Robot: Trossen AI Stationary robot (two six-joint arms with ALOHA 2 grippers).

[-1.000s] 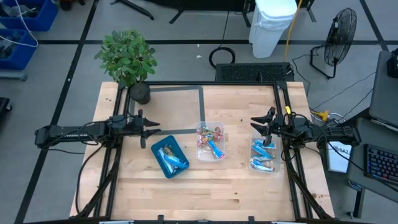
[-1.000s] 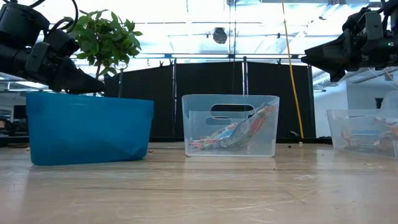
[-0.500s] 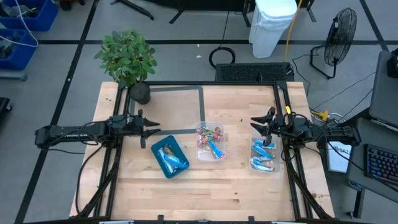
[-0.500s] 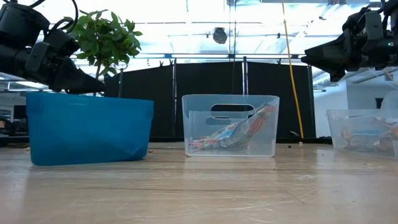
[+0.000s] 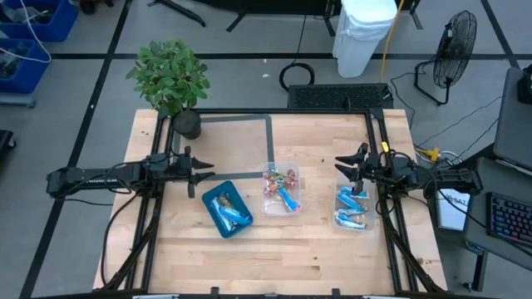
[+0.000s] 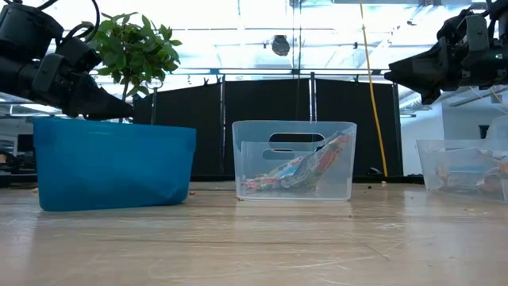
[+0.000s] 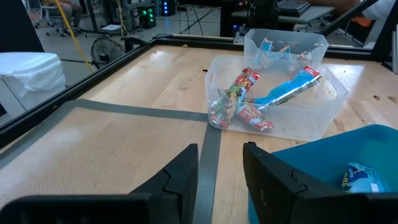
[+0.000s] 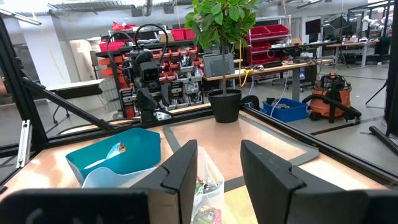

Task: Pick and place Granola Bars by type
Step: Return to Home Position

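Observation:
The granola bars lie in three containers. Darker blue bars (image 5: 226, 208) rest in the teal tray (image 5: 213, 218). Red/green bars (image 5: 278, 177) and one light blue bar (image 5: 288, 199) lie in the middle clear tub (image 5: 283, 166). Light blue-and-white bars (image 5: 351, 208) fill the right clear tub (image 5: 370, 212). My left gripper (image 5: 206, 174) hovers open above the table, just beyond the tray's far left corner. My right gripper (image 5: 339, 166) hovers open over the far end of the right tub. In the left wrist view, the middle tub's bars (image 7: 239, 93) show past the left gripper (image 7: 221, 152).
A potted plant (image 5: 173, 83) stands at the table's far left corner. A grey taped rectangle (image 5: 270, 141) marks the far left part of the tabletop. Black frame rails (image 5: 378, 141) run along the table's sides. Bare wood (image 5: 274, 257) stretches along the near edge.

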